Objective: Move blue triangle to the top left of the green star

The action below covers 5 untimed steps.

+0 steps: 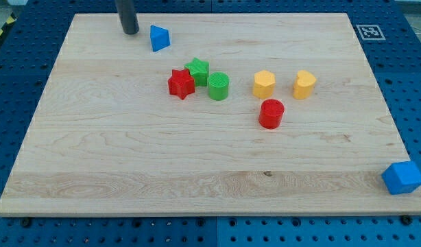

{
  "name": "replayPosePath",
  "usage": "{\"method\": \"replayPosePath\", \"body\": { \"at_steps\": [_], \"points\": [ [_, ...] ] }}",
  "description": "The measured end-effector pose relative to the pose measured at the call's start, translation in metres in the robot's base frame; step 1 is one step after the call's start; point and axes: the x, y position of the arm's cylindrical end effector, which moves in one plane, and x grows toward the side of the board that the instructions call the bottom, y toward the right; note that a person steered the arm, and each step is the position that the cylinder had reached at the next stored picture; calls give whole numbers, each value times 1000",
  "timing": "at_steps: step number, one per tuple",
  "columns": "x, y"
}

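Near the view's top left | our tip (130, 31) sits left of blue triangle (159, 38), apart | green star (197, 68) lies down-right | no claw fitted, state unknowable

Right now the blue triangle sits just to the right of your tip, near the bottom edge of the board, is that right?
Not quite. The blue triangle does sit just right of my tip, but near the board's top edge, as the camera view shows.

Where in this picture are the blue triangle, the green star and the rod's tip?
blue triangle (159, 38), camera view, middle of its front face.
green star (197, 69), camera view, centre of its top.
my tip (130, 31), camera view, rod's very end.
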Motion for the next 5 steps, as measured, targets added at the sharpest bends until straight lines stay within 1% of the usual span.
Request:
{"method": "replayPosePath", "body": {
  "at_steps": [2,3,5],
  "points": [
    [0,42],
    [7,57],
    [20,64]
  ]
}}
